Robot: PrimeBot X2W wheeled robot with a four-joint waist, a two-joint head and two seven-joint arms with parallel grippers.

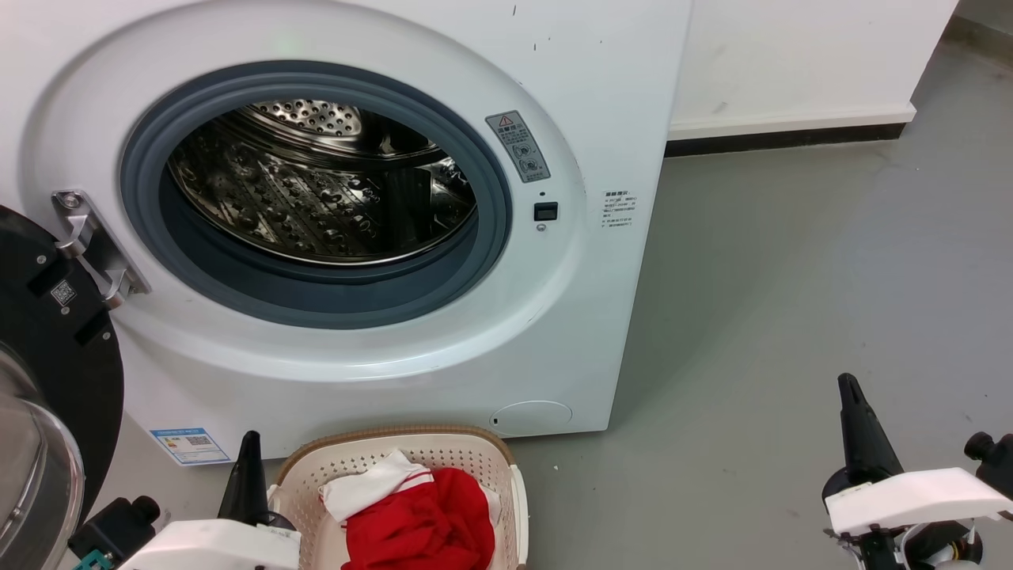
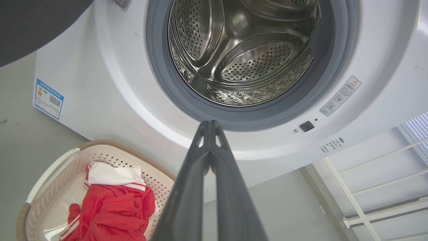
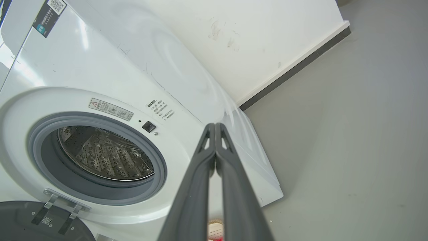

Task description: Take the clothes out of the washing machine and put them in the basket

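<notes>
Honestly, this looks pretty much finished. Head view: the washing machine (image 1: 570,95) has a drum (image 1: 316,206) of bare steel, and the clothes (image 1: 427,518), red plus a white piece, sit piled in the basket (image 1: 396,434) right below its front. The open door (image 1: 47,340) hangs at the left, crowding the left claw (image 1: 250,451); the right claw (image 1: 851,396) has wide floor (image 1: 791,277) around it. Left wrist view: that claw is pinched closed on nothing, with the basket rim just beside it. Right wrist view: same deal, closed and empty, with grey floor open to its side.
</notes>
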